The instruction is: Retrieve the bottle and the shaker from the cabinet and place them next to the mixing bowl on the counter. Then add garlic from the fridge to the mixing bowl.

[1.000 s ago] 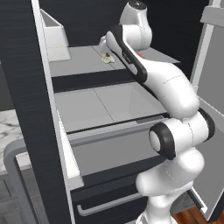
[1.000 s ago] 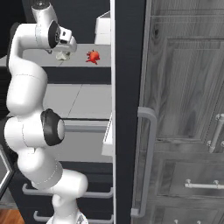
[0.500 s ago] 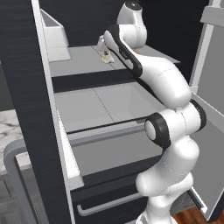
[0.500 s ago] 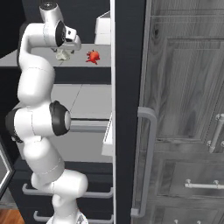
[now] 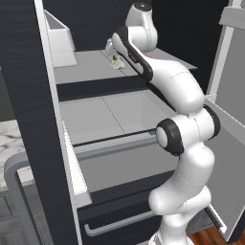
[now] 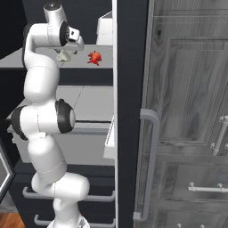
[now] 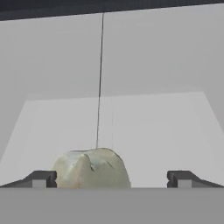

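The garlic (image 7: 91,168), a pale lumpy bulb, sits on a grey fridge shelf (image 5: 91,67), caught between the spread tips of the pincer (image 7: 111,178) in the hand view. It lies toward 9 o'clock of the pincer's midline, close against the left fingertip (image 7: 40,178), with open shelf between it and the right one. The bulb looks wider than it is tall; its top ridge is dented.

The pincer is wide open and holds nothing. Judged from this, a small shift toward 9 o'clock would centre the bulb before the jaws close; as things stand, the left tip would likely meet it first and nudge it sideways.

In the left base view the garlic (image 5: 116,62) shows at about 12 o'clock, just beside the hand on the upper shelf. In the right base view the garlic (image 6: 63,55) lies under the hand, with a red crab-like thing near it at 3 o'clock on the same shelf.

The arm (image 5: 184,143) stands tall, stretched up and forward into the fridge, wrist bent down toward the shelf. A white bin (image 5: 60,40) sits at 9 o'clock of the garlic.
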